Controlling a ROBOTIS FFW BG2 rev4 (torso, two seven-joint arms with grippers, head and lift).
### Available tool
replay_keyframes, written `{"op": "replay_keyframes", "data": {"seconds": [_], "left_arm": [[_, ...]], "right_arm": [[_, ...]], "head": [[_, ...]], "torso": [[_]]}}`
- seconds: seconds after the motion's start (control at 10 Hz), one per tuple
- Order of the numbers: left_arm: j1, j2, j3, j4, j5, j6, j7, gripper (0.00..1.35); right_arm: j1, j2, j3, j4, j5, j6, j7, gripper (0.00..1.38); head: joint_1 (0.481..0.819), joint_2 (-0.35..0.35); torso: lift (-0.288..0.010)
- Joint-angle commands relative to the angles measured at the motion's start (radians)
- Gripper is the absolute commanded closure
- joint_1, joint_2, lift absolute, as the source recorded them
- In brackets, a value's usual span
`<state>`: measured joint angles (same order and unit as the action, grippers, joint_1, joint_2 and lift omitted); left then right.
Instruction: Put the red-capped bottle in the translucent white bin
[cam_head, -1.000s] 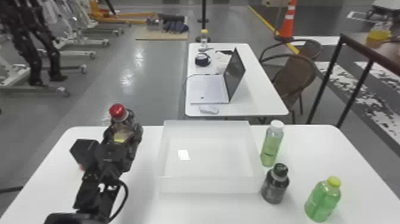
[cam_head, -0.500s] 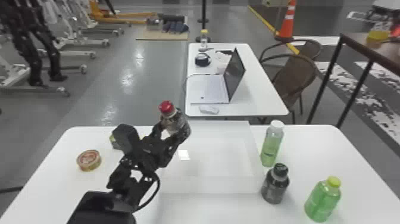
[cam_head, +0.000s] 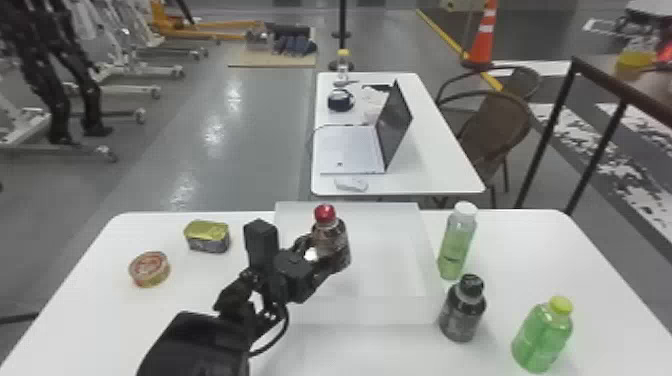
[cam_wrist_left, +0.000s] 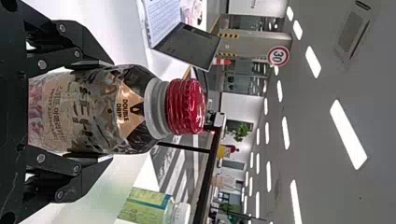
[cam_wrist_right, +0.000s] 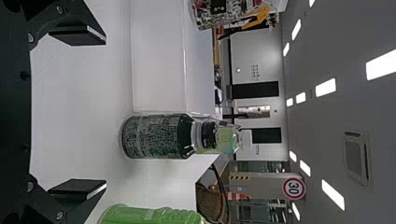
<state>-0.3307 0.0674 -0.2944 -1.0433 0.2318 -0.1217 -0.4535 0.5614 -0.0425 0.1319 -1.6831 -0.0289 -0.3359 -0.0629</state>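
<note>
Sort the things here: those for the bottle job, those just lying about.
For the job:
red-capped bottle, in the left hand
white bin

Lying about:
white-capped bottle
black-capped bottle
green yellow-capped bottle
round tin
gold-topped tin
laptop
mouse

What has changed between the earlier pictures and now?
The left hand, gripping the red-capped bottle throughout, has moved it rightward, from left of the bin to over it. The arm now uncovers the round can and square can. The bin, the white-capped bottle, black bottle and green bottle stayed put.
</note>
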Motion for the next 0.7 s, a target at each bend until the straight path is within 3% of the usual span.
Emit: {"op": "replay_keyframes", "data": {"seconds": [0.0, 0.2, 0.3, 0.5, 0.6], "left_arm": [[-0.005, -0.001, 0.003, 0.016, -0.025, -0.004, -0.002, 0.79], [-0.005, -0.011, 0.023, 0.014, -0.063, -0.039, 0.001, 0.36], [-0.007, -0.011, 0.024, 0.014, -0.068, -0.045, 0.001, 0.23], [0.002, -0.011, 0.029, -0.012, -0.068, -0.045, 0.002, 0.15], [0.032, -0.008, 0.061, -0.089, -0.097, -0.022, 0.01, 0.15]], "right_arm": [[0.0, 0.001, 0.0, 0.0, 0.0, 0.0, 0.0, 0.2], [0.0, 0.0, 0.0, 0.0, -0.002, 0.0, 0.0, 0.2], [0.0, 0.0, 0.0, 0.0, -0.002, 0.0, 0.0, 0.2], [0.002, 0.0, 0.0, 0.0, -0.002, 0.0, 0.0, 0.2], [0.002, 0.0, 0.0, 0.0, -0.002, 0.0, 0.0, 0.2]], "head": [[0.549, 0.0], [0.549, 0.0], [0.549, 0.0], [0.549, 0.0], [0.549, 0.0]], "torso": [[-0.1], [-0.1], [-0.1], [-0.1], [-0.1]]}}
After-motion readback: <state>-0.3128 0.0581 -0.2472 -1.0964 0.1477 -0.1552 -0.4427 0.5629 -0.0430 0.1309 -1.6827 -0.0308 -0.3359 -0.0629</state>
